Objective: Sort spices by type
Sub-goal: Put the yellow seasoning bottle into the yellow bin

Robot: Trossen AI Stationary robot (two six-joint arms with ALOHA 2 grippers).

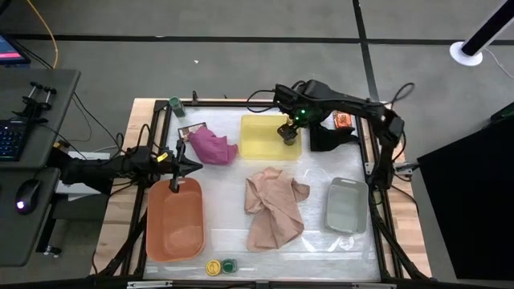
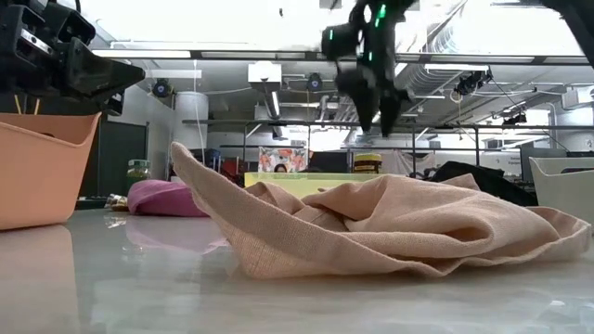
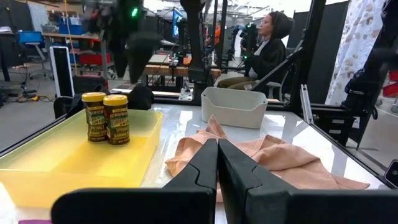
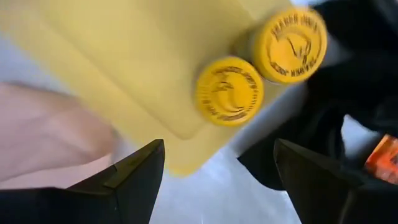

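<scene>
Two spice jars with yellow lids point(image 4: 229, 91) point(image 4: 292, 45) stand upright side by side on their bases in the yellow tray point(image 1: 261, 136), near its right edge. My right gripper point(image 4: 217, 168) hangs open above them, pointing down, well clear of the lids; in the low view it point(image 2: 379, 119) is high over a jar point(image 2: 368, 164). My left gripper point(image 3: 217, 163) waits shut and level at the table's left, over the orange tray's far end point(image 1: 175, 193). A yellow-lidded jar point(image 1: 214, 267) and a green-lidded one point(image 1: 230, 265) stand at the near edge.
A pink cloth point(image 1: 213, 147), a tan cloth point(image 1: 275, 207) and a black cloth point(image 1: 329, 135) lie on the table. An orange-red packet point(image 1: 344, 120) lies by the black cloth. A grey tray point(image 1: 347, 205) stands at the right, a green-lidded jar point(image 1: 175, 104) at the far left corner.
</scene>
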